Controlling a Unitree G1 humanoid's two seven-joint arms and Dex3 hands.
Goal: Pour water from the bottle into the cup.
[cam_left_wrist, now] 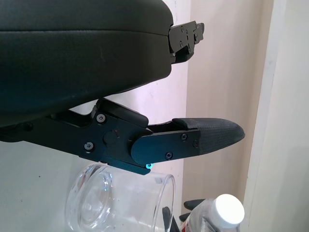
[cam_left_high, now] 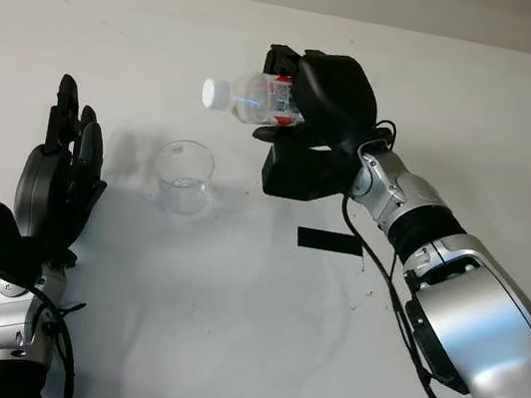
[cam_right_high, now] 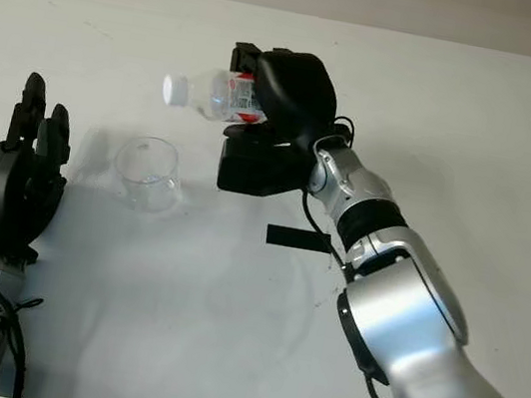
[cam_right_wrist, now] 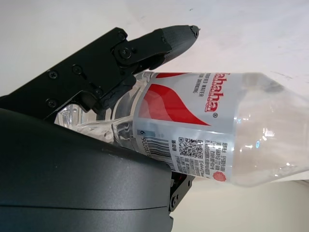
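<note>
The left hand [cam_left_high: 63, 152] is open just left of the cup [cam_left_high: 184, 176], which stands on the white counter [cam_left_high: 224, 334]: thin, clear, light, easily tipped. Above and right of it, the right hand [cam_left_high: 306, 100] grips the bottle [cam_left_high: 251, 98] around its label, tilted, white cap still on; thin plastic likely dents under squeeze.

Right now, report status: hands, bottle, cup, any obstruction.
Right hand shut on bottle, tipped sideways above table, white cap on. Left hand open, beside cup. Cup upright. Nothing between bottle and cup.
</note>
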